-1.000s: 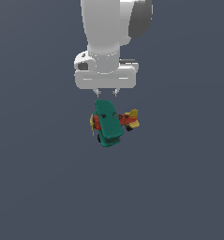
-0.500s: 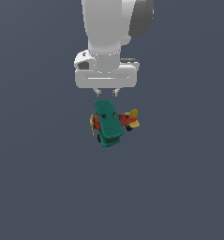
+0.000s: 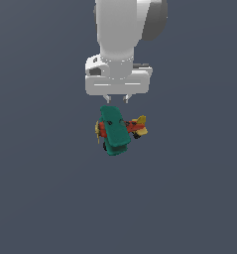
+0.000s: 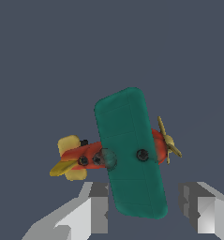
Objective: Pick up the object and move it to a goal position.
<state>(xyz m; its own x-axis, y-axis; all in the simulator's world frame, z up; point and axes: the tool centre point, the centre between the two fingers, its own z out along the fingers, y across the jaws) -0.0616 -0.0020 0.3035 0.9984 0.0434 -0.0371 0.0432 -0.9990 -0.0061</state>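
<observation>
In the exterior view the toy biplane point(image 3: 116, 131) sits just below the white arm's gripper point(image 3: 117, 100), its yellow propeller toward the exterior view's left, the broad teal wings in the middle and the red body running to the yellow tail on the exterior view's right. In the wrist view the gripper's two fingers point(image 4: 97, 208) stand spread apart with one end of the teal wing between them; whether they touch the biplane point(image 4: 127, 150) cannot be told
</observation>
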